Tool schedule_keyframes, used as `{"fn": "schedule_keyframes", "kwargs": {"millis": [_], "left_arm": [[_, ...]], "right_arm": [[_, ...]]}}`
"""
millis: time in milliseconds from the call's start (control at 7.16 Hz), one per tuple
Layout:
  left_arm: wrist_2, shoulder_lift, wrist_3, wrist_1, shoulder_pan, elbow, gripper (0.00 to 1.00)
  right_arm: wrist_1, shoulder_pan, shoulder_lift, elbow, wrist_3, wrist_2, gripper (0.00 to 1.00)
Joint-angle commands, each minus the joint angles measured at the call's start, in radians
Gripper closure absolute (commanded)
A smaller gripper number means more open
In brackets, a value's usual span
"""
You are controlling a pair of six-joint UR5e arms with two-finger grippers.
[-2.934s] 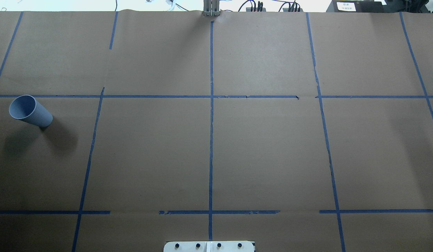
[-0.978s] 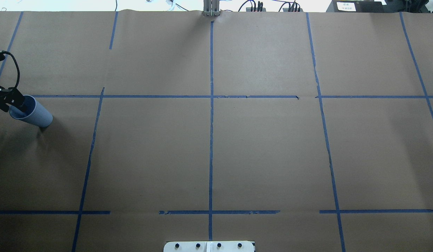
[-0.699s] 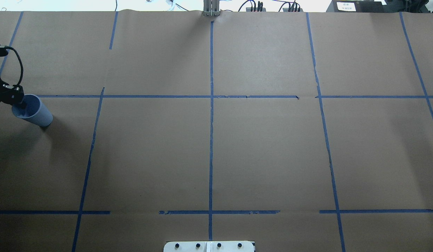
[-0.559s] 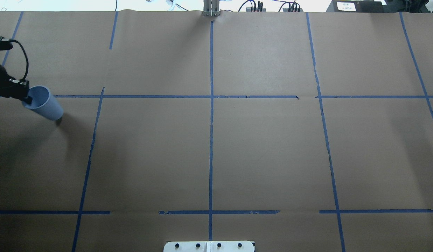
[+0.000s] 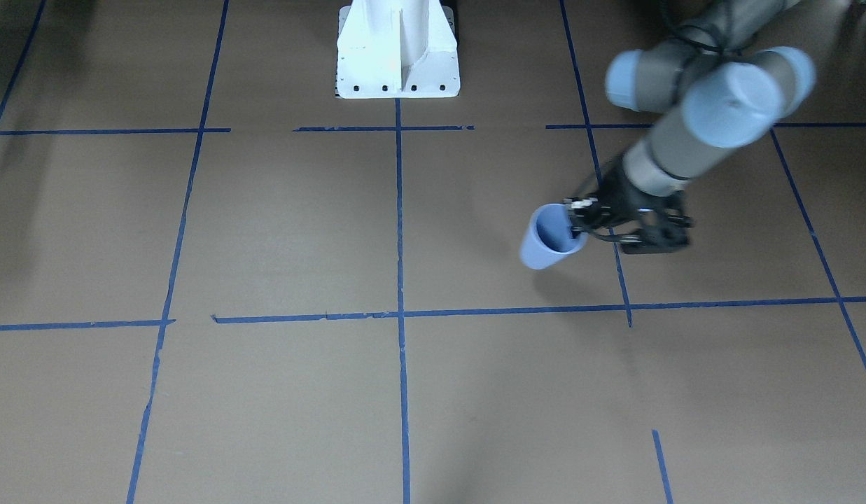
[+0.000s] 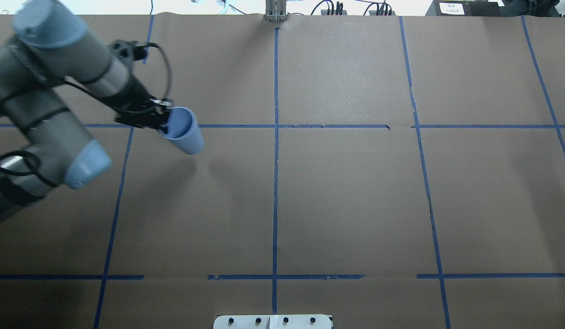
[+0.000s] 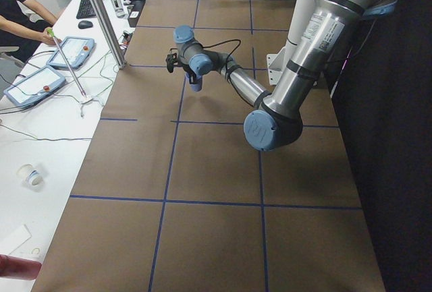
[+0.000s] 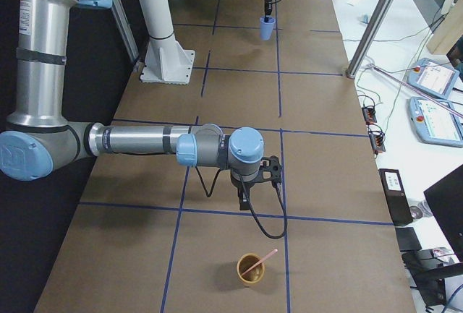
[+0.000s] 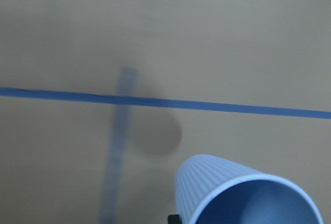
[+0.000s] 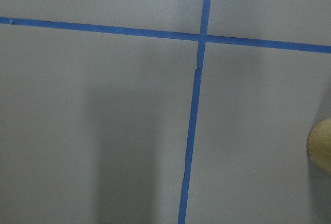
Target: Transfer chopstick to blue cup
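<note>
So we've got the chopstick (image 8: 262, 261) leaning inside a small tan cup (image 8: 250, 269) at the right-hand end of the desk (image 6: 346, 205), with its upper end poking out over the rim. That cup stands upright right next to one of the blue tape lines (image 6: 275, 183). We only catch a sliver of its rim at the right edge of the right wrist view. The right tool (image 8: 242, 196) hangs pointing down over the desk near that cup, released, though only the side view shows it. The blue cup (image 6: 184, 132) is well away from all that, over on the left half of the desk. The left tool (image 6: 163, 123) is clenched on its rim, and one finger looks like it reaches inside the mouth. The cup is tilted with its open mouth toward the arm and its base pointing toward the middle of the desk. It's up off the surface, and in the left wrist view its round shadow sits on the paper apart from the cup. From the left end of the desk we can also see a person's arm (image 7: 27, 25) beside some tablets (image 7: 34, 84) on a white side table.
</note>
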Motion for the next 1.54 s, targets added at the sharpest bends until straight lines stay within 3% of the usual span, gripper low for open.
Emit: {"fn": "schedule_keyframes", "kwargs": {"millis": [0,279,419,838,1118,1257,1397], "left_arm": [[0.169,-0.150,-0.060,0.027,0.157,0.027,1.00],[0.277,-0.284,-0.080,0.026,0.228,0.156,1.00],[0.281,-0.289,-0.078,0.023,0.240,0.172,0.99],[0.281,-0.287,-0.080,0.027,0.250,0.175,0.77],[0.281,-0.267,-0.081,0.033,0.248,0.164,0.70],[0.281,-0.267,-0.083,0.035,0.248,0.164,0.58],[0.279,-0.266,-0.090,0.036,0.242,0.132,0.01]], "right_arm": [[0.000,0.001,0.001,-0.001,-0.001,0.004,0.00],[0.000,-0.001,0.001,0.002,-0.001,0.004,0.00],[0.002,-0.001,0.001,0.004,-0.001,0.004,0.00],[0.002,-0.001,0.001,0.005,-0.001,0.002,0.00],[0.002,-0.001,0.001,0.005,-0.003,0.002,0.00],[0.002,-0.001,0.001,0.007,-0.003,0.002,0.00],[0.002,0.001,0.001,0.005,-0.003,0.002,0.00]]}}
